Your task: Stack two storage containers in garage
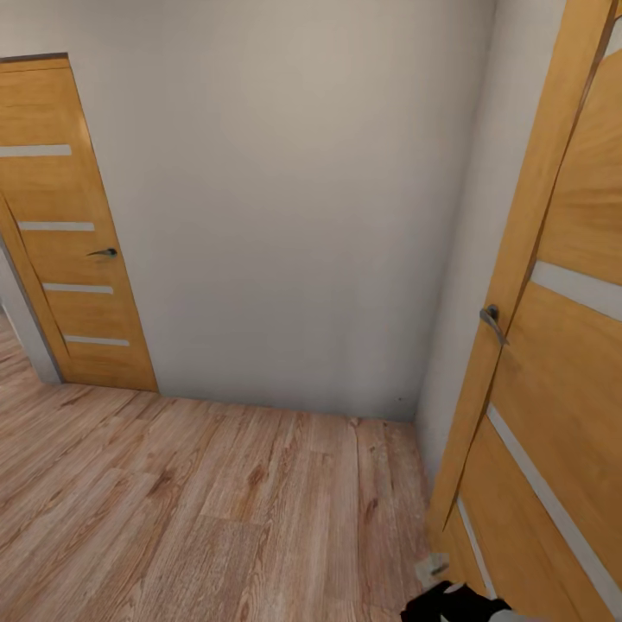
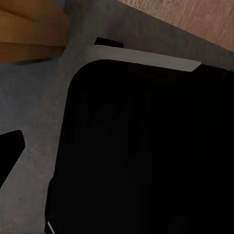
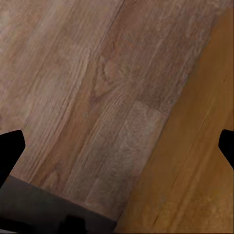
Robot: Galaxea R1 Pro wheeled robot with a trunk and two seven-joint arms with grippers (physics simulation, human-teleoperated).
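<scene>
Head view shows light wood-plank floor [image 1: 216, 510], off-white wall [image 1: 294, 199], two orange-brown wooden doors [image 1: 65, 225]; right gripper [image 3: 117, 141] spread wide, empty; left gripper's state unclear.

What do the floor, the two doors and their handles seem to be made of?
Floor: light wood planks, matte, with grain and knots. Left door and right door: honey-coloured wood or veneer, with pale inlaid strips, perhaps glass. Left handle and right handle: dark grey metal, apparently.

I see an off-white wall [image 1: 294, 216] and a light wood-plank floor [image 1: 190, 510] with brown grain. Both doors [image 1: 69, 233] are honey-orange wood with pale horizontal stripes.
</scene>
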